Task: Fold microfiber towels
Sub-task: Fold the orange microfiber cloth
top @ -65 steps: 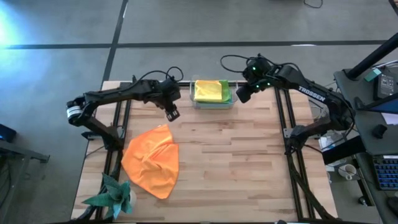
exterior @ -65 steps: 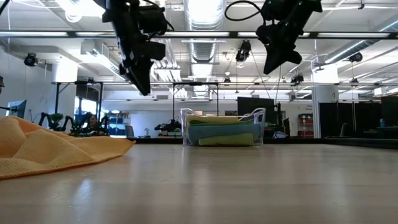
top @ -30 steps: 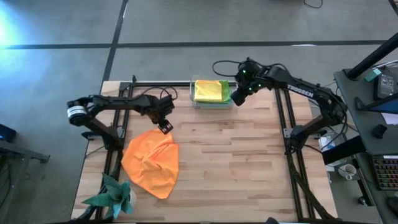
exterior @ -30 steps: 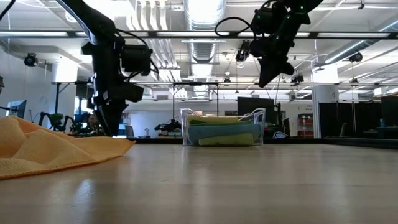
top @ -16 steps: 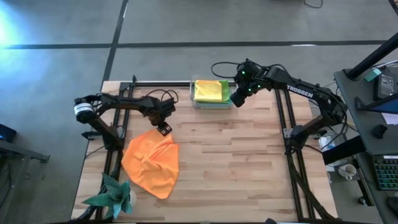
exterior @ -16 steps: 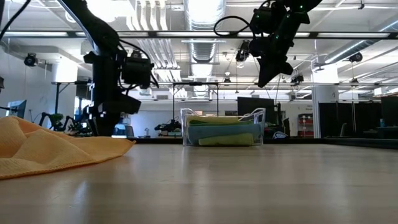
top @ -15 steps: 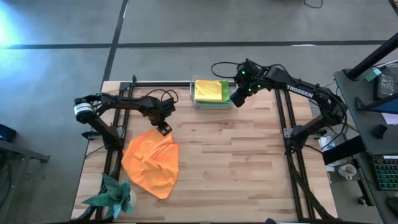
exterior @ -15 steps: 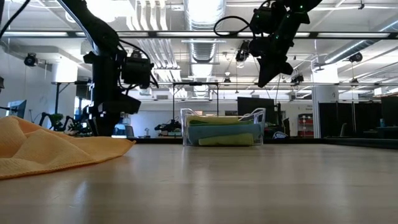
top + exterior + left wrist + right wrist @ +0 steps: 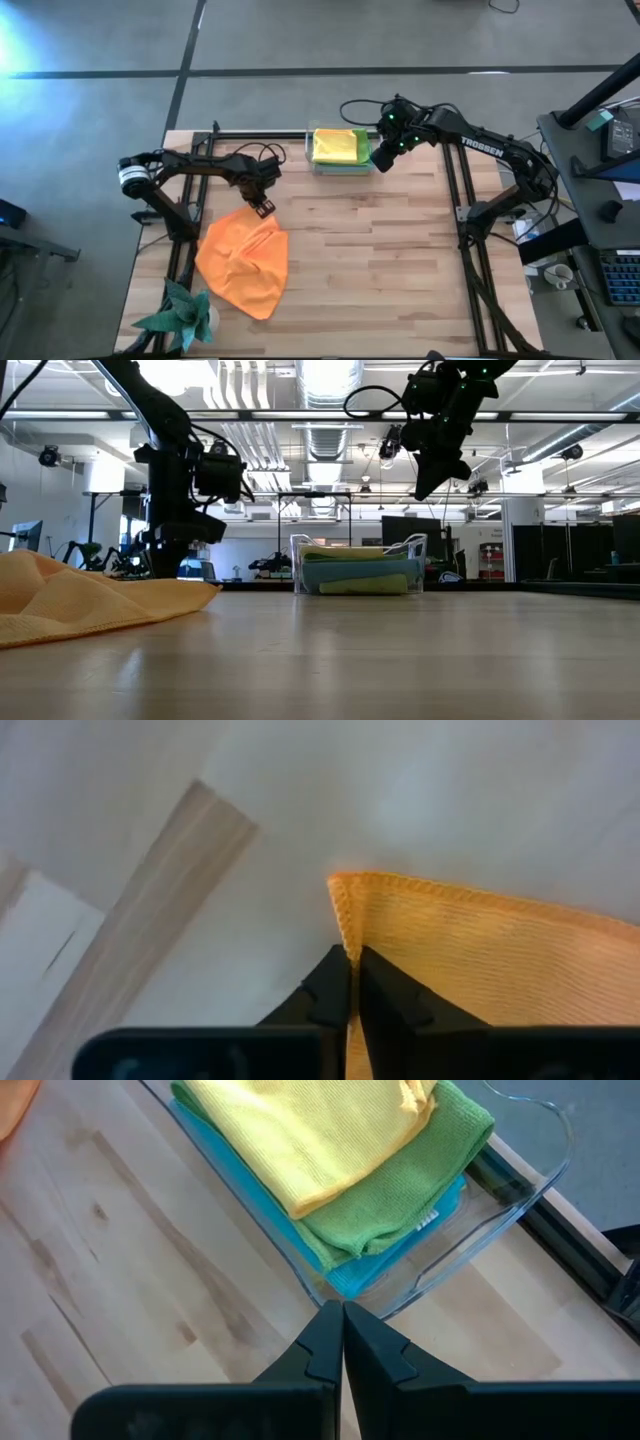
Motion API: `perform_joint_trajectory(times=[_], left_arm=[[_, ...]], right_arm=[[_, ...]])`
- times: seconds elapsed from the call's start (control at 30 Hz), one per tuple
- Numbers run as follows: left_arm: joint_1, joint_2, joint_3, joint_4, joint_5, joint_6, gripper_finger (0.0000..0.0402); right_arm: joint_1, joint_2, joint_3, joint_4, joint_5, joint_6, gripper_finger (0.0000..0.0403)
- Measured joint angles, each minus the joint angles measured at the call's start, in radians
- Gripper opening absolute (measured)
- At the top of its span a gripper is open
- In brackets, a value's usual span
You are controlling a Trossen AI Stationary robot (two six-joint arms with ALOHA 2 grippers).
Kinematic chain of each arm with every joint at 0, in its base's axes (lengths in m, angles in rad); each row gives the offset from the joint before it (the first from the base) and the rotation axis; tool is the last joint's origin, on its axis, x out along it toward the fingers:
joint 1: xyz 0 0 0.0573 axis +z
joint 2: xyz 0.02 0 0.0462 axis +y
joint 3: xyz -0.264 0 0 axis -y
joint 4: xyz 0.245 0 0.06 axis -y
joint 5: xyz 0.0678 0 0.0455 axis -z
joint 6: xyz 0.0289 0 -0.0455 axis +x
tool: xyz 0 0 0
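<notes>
Left gripper (image 9: 352,982) is clenched on the corner of the orange towel (image 9: 243,262), right at the hem where two edges meet; in the left wrist view I see my fingertips pinched together with the orange weave caught between them. That towel lies rumpled and unfolded on the left side of the table (image 9: 390,270), its far corner under my left claw, the rest bunched toward the near edge beside the teal ornament (image 9: 185,312).

My right gripper (image 9: 342,1342) is fully closed on nothing. It hangs in the air just beside the clear bin (image 9: 343,165) at the back of the table, which holds a stack with the yellow towel (image 9: 310,1135) on top, a green towel (image 9: 415,1195) under it, then a blue towel (image 9: 365,1275) and another yellow-green one lowest.

As I judge it, the work is barely begun: the bin's cloths lie roughly folded in their stack, but the orange one has no fold in it yet, and I have only just secured the first corner. Drawing that corner across to make a fold is all still ahead.

Against half a second ago, my left arm sits in nearly the same spot, but its jaws, which stood wide then, have snapped closed on the corner. A second ago that claw was just short of the cloth's edge. My right arm has not moved in that time.
</notes>
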Motion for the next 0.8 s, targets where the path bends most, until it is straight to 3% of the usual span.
perform_joint_trajectory(times=[0.2,0.63,0.8], left_arm=[[-0.006,-0.036,0.031,-0.057,0.069,0.030,0.0005],[-0.006,-0.235,0.164,-0.089,0.058,0.023,0.0006],[-0.010,-0.285,0.210,-0.089,0.053,0.023,0.0006]], right_arm=[[0.007,0.000,0.000,0.001,0.000,-0.009,0.0009],[0.117,-0.001,0.000,0.010,-0.001,-0.093,0.0009],[0.144,-0.001,0.000,0.038,-0.049,-0.082,0.0009]])
